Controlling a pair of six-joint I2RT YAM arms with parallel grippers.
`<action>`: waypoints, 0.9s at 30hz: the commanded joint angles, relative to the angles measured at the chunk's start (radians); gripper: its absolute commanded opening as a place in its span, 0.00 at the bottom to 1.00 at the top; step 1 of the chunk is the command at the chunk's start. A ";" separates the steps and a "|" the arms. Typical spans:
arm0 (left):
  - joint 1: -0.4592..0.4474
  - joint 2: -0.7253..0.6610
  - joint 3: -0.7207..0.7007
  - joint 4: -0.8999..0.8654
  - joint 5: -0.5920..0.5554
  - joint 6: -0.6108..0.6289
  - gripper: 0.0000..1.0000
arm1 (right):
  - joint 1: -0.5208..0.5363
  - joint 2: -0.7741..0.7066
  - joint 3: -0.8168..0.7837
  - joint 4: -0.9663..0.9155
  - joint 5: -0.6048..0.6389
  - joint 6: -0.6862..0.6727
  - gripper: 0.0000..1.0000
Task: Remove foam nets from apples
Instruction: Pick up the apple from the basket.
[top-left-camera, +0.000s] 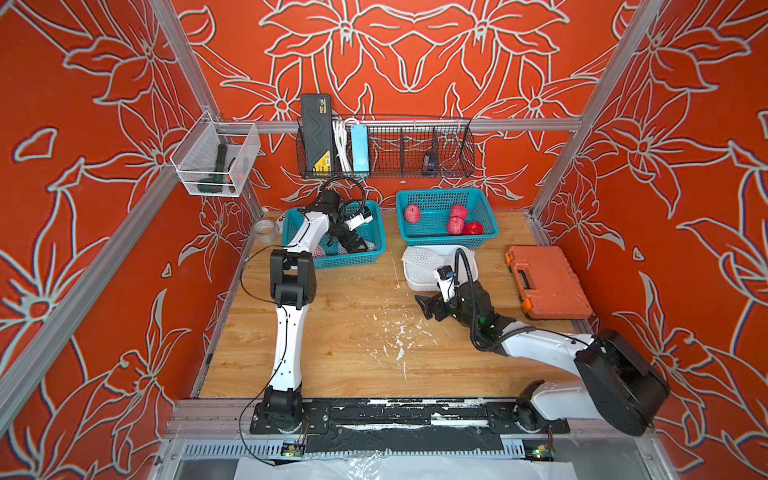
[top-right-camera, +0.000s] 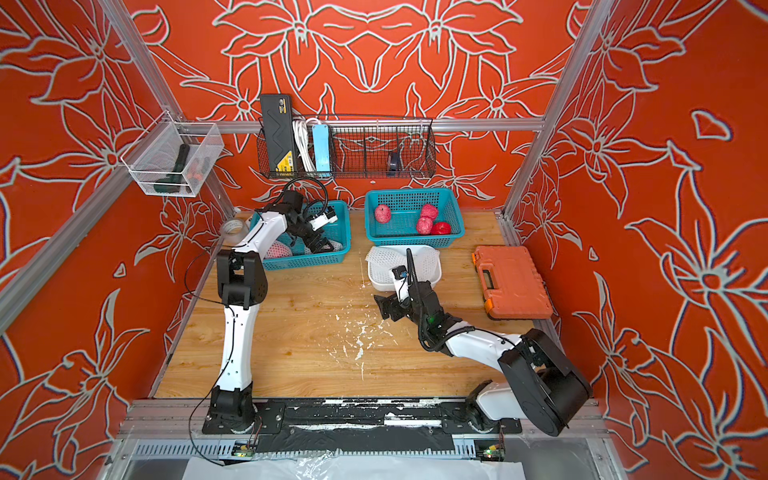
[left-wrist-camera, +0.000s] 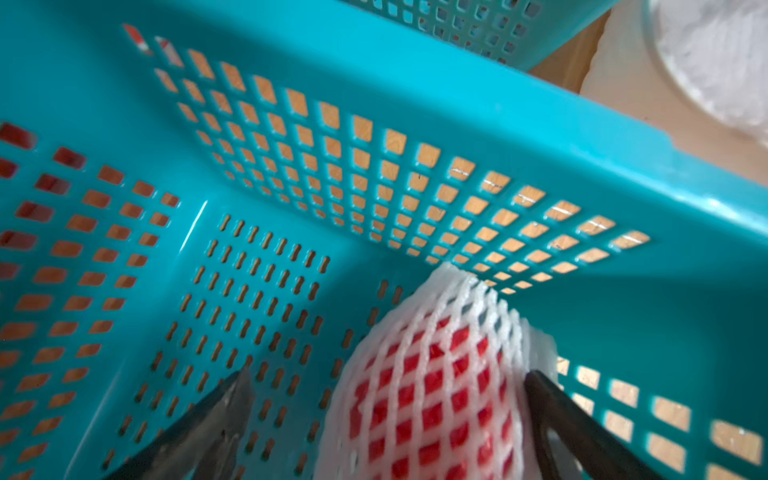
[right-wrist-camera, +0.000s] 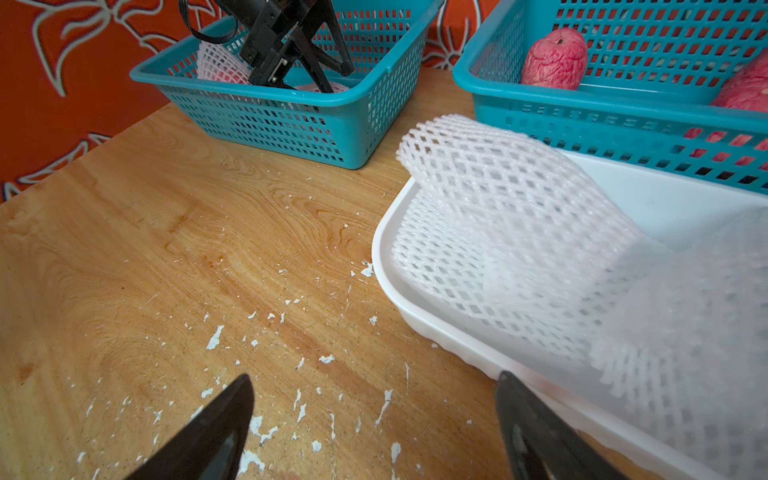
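My left gripper (top-left-camera: 353, 245) reaches into the left teal basket (top-left-camera: 345, 259). In the left wrist view it (left-wrist-camera: 388, 378) stands open around an apple in its foam net (left-wrist-camera: 436, 395). One finger touches the net's side and the other stands apart from it. A second netted apple (top-left-camera: 319, 250) lies in the same basket, partly behind the arm. Several bare apples (top-left-camera: 455, 225) sit in the right teal basket (top-left-camera: 444, 241). Empty foam nets (right-wrist-camera: 519, 216) are heaped in the white tray (right-wrist-camera: 415, 307). My right gripper (top-left-camera: 426, 307) hovers open and empty over the table beside the tray.
An orange tool case (top-left-camera: 546, 280) lies at the right edge of the table. A tape roll (top-left-camera: 265, 230) sits left of the left basket. A wire rack (top-left-camera: 386, 149) hangs on the back wall. White flakes (top-left-camera: 399, 340) are scattered over the wooden tabletop.
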 joint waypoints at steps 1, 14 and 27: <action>0.002 0.039 0.008 -0.028 -0.031 0.036 0.98 | 0.008 -0.012 0.029 0.008 0.022 -0.003 0.91; -0.010 0.052 -0.019 -0.062 0.009 0.042 0.98 | 0.008 -0.011 0.036 -0.002 0.026 0.000 0.91; -0.052 -0.027 -0.134 0.040 -0.018 -0.006 0.73 | 0.008 -0.011 0.040 -0.007 0.047 0.003 0.91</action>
